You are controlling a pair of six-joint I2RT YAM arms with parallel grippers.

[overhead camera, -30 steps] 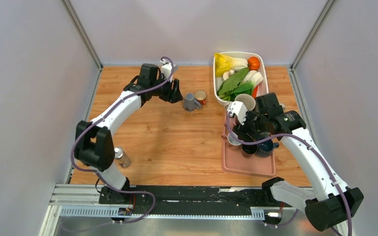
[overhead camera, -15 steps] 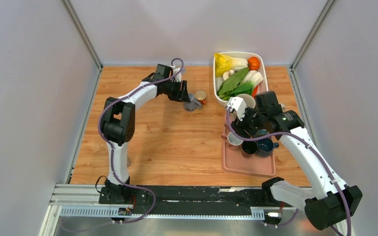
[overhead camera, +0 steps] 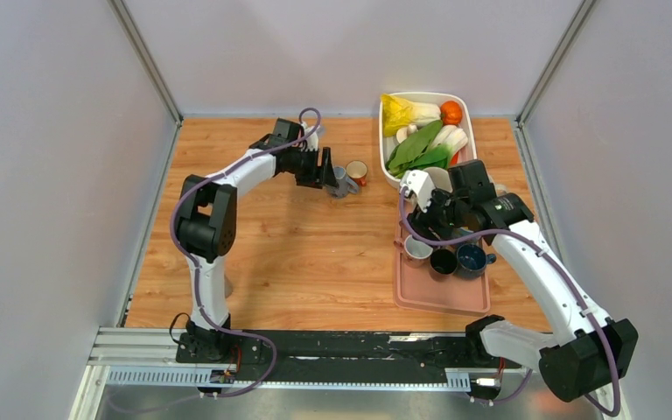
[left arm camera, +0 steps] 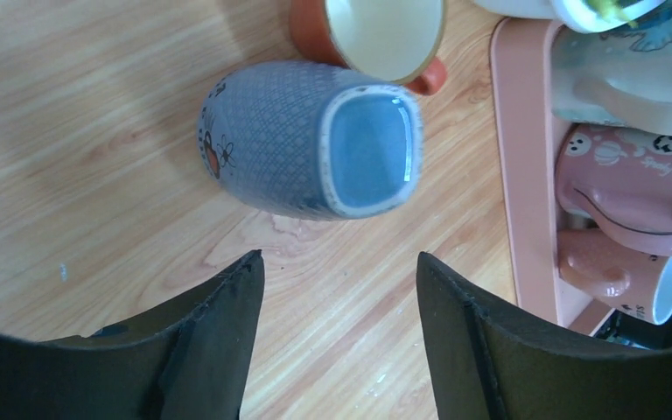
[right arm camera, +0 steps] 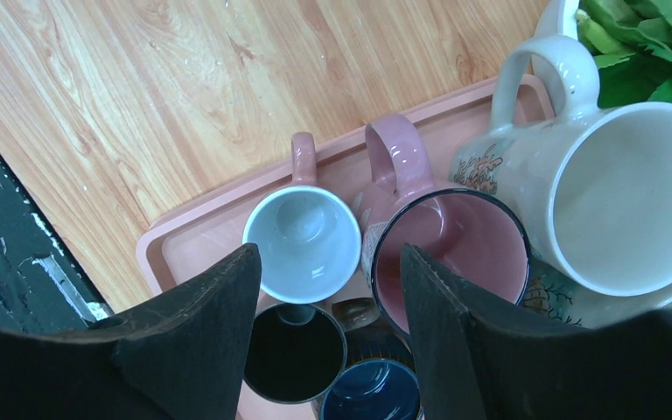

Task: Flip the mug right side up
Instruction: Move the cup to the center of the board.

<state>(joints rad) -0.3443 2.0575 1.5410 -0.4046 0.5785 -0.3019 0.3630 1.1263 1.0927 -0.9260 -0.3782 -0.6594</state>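
Grey-blue mug (left arm camera: 297,144) seems upside down just ahead of the open, empty left claw (left arm camera: 339,262); next, grip it and stand it upright.

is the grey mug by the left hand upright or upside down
Upside down: the grey mug shows a flat base on top, not a hollow inside.

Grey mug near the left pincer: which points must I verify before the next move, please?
1. Left pincer open, holding nothing: ok.
2. Grey mug ahead of its gap: ok.
3. Grey mug right side up: not ok.
4. Orange mug clear of grey mug: cannot tell, very close.
5. Right pincer open above the pink tray, apart from the grey mug: ok.
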